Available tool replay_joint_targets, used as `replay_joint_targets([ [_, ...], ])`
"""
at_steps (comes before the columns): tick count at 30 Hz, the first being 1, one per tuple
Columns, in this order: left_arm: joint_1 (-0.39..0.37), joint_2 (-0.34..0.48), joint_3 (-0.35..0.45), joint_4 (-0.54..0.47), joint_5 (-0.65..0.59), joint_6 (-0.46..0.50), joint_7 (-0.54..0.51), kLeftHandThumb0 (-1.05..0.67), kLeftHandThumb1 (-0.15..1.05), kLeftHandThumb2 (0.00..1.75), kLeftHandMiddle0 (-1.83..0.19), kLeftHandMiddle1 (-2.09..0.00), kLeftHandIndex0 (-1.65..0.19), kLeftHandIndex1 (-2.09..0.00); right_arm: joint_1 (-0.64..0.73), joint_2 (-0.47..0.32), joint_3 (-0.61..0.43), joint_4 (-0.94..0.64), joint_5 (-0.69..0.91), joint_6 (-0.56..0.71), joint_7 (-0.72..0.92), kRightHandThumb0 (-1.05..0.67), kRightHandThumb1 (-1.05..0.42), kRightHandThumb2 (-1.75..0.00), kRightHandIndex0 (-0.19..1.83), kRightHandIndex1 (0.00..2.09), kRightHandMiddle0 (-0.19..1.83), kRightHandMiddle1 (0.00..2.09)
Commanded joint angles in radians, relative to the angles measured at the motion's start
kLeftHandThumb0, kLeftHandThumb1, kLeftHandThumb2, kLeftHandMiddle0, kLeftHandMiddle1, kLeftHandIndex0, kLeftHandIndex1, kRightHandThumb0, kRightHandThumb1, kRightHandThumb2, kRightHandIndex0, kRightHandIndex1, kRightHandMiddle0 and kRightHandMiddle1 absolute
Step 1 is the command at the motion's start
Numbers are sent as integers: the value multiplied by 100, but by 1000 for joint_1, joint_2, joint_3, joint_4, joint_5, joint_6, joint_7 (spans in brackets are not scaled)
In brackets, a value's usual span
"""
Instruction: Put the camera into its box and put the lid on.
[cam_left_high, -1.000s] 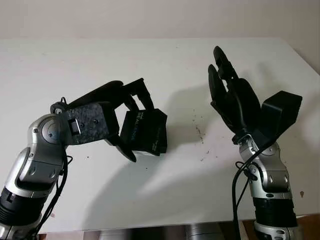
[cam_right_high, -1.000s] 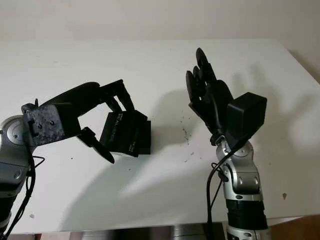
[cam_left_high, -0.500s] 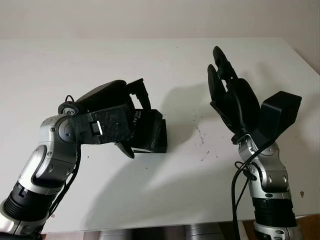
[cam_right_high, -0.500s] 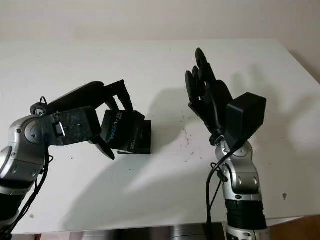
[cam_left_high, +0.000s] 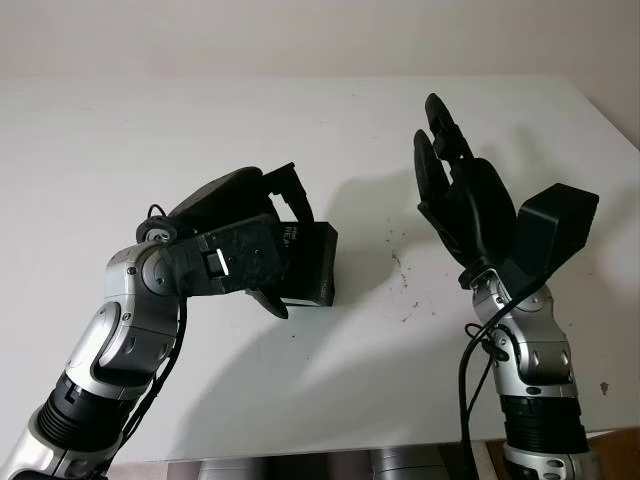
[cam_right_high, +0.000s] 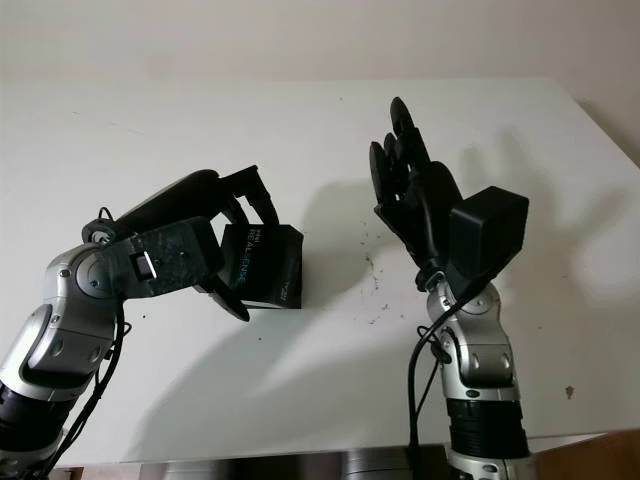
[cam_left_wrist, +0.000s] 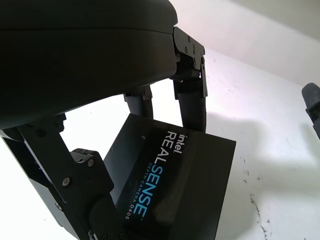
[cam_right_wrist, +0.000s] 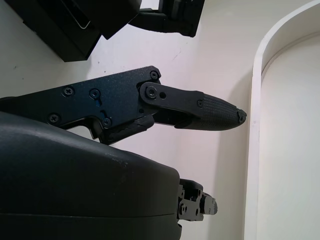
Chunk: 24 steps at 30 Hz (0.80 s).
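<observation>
Left eye view: our left hand (cam_left_high: 245, 245) has come in closer on the black box (cam_left_high: 305, 262) over the last sec; a sec ago the box sat tilted and its face was in plain view, now the palm shell covers most of it w/ fingers hooked over the far edge at 12 o'clock and the thumb under at 6. We judge the box is clamped and prob. lifted slightly, but contact w/ the table (cam_left_high: 120, 130) is hard to tell. Right hand (cam_left_high: 462, 195) at 3 o'clock of the box, well apart, raised, holding nothing, unchanged.

Right eye view: same scene; box side (cam_right_high: 262, 266) shows blue lettering, too small to read here. We can't tell whether this is the closed box, just the lid, or the base, & no camera is seen, so task progress is unclear; we guess lid may be already on.

Left wrist view: fingers (cam_left_wrist: 192, 95) press on the far edge of the box (cam_left_wrist: 175, 185), printed "intel REALSENSE depth camera D405". Thumb side partly cut off by frame edge.

Right wrist view: right hand's finger (cam_right_wrist: 200, 110) extended in open air, no object between; the dark box corner (cam_right_wrist: 70, 30) sits beyond.
</observation>
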Motion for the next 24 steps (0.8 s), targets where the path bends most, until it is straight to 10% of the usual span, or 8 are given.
replay_joint_targets([
  [1, -3, -12, -4, -7, -6, 5, 1, -18, 91, 5, -30, -172, -27, -166, -13, 9, 4, -6, 2, 9, -7, -68, -105, -55, -10, 5, -6, 8],
  [24, 12, -68, -17, 27, 8, 90, 82, -16, 91, 6, -19, -178, -25, -169, -1, 43, 11, 5, 9, -4, -14, -67, -105, -55, -11, 5, -7, 7],
])
